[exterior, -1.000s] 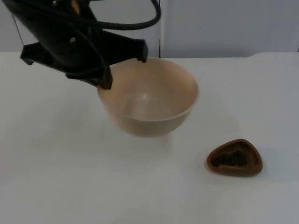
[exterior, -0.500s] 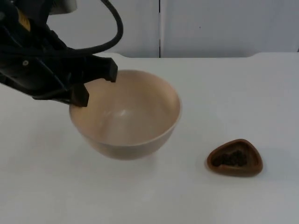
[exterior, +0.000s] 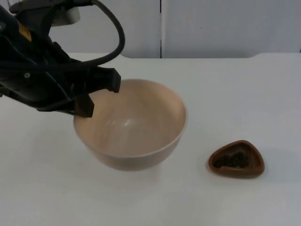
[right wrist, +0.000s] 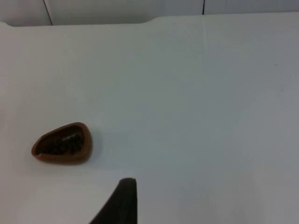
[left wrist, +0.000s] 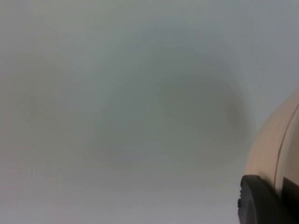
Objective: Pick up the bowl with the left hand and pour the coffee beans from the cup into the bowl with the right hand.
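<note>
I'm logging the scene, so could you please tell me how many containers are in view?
2. The bowl, gripped at its rim by the left gripper, is left of the cup, which holds coffee beans on the table.

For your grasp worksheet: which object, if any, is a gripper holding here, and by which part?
The left gripper holds the bowl by its rim, at the far left side. The cup of coffee beans stands unheld on the table.
</note>
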`<action>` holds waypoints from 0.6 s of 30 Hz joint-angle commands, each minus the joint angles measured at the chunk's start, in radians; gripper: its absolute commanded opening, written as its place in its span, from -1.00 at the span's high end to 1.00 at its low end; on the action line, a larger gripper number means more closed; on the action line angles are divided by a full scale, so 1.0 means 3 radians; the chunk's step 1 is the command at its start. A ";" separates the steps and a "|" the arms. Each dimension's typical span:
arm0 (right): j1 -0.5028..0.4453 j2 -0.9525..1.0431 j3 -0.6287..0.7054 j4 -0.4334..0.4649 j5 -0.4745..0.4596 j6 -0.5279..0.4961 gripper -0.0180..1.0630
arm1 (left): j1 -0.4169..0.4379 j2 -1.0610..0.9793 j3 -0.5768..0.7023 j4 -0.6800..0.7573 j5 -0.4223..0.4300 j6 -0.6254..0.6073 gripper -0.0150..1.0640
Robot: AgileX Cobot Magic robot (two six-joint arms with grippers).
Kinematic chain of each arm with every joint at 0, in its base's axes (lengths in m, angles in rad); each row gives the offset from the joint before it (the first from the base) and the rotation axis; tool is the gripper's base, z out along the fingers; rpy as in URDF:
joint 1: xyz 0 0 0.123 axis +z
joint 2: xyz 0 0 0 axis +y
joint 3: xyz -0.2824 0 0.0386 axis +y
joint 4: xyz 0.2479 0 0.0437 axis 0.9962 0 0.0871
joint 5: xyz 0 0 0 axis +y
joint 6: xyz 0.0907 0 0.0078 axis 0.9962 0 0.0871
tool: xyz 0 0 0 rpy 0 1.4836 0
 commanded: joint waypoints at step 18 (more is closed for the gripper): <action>-0.0018 0.0027 -0.0041 0.0086 -0.0013 0.0015 -0.98 | 0.0008 -0.0030 0.0016 -0.0043 -0.0024 0.0190 0.98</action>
